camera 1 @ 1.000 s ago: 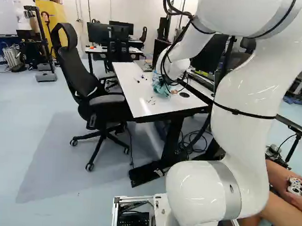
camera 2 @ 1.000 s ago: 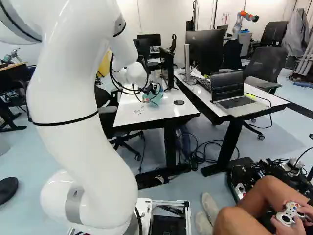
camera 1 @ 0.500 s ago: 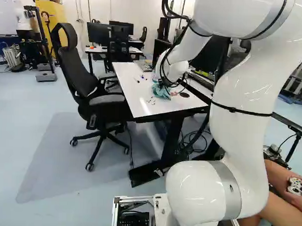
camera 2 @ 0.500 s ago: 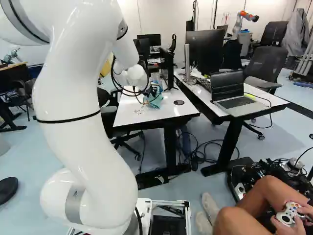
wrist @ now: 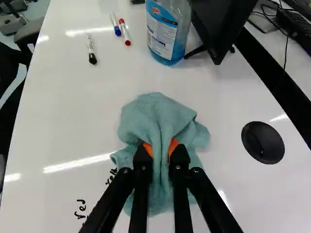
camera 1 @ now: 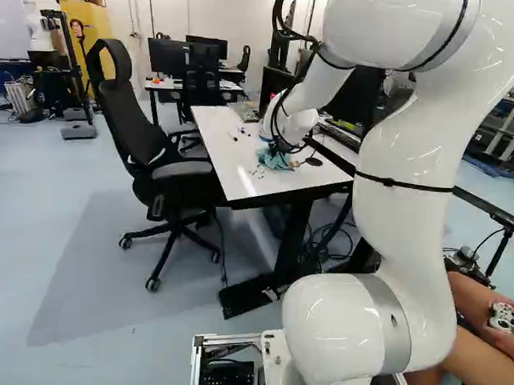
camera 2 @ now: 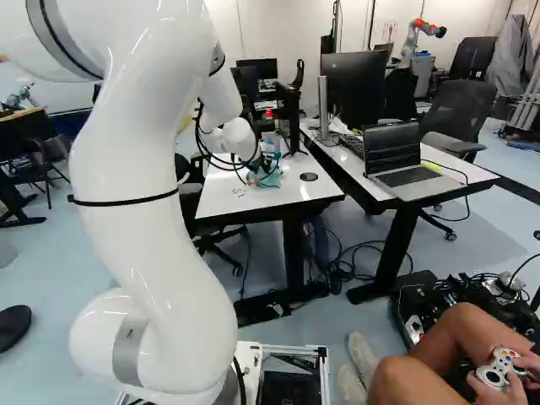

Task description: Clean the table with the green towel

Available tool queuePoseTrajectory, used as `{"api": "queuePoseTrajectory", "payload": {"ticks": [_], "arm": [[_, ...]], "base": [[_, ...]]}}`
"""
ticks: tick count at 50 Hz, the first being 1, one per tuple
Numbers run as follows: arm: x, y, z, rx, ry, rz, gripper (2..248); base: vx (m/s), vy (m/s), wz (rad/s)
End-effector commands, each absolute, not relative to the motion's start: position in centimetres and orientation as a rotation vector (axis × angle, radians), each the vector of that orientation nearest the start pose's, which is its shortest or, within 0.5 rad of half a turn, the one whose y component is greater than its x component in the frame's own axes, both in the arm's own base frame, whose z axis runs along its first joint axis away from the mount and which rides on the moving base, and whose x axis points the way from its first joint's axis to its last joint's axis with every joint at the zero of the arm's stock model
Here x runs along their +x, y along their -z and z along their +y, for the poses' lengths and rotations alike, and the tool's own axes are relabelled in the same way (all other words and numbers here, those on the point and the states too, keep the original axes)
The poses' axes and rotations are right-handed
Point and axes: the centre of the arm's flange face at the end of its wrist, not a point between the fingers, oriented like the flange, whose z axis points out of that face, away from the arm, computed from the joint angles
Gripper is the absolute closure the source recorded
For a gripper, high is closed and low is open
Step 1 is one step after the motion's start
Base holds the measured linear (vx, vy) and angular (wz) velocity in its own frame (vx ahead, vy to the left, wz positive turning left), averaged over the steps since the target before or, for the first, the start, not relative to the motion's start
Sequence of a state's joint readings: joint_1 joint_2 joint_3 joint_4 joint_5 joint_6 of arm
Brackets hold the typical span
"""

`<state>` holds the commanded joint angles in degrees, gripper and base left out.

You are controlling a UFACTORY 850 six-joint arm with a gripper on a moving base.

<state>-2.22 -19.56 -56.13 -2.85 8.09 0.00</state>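
Green towel [wrist: 158, 121] bunches between our gripper's [wrist: 161, 162] pinching jaws, presumably so we can wipe the handwriting [wrist: 81, 208].

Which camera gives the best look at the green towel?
The wrist view: it shows the towel close up, pinched between the two fingers of the gripper. Both base views show it only as a small heap on the table, partly behind the arm's end.
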Motion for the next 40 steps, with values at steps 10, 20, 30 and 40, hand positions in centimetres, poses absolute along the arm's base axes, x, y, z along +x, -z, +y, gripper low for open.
{"api": "queuePoseTrajectory", "payload": {"ticks": [10, 20, 30, 40], "arm": [[56.77, -41.47, -2.14, -2.931, 1.203, -0.020, 200], [56.77, -41.47, -2.14, -2.931, 1.203, -0.020, 200], [56.67, -41.38, -2.14, -2.940, 1.181, -0.019, 200], [56.55, -41.26, -2.15, -2.951, 1.153, -0.019, 200]], "base": [[0.000, 0.000, 0.000], [0.000, 0.000, 0.000], [0.000, 0.000, 0.000], [0.000, 0.000, 0.000]]}}
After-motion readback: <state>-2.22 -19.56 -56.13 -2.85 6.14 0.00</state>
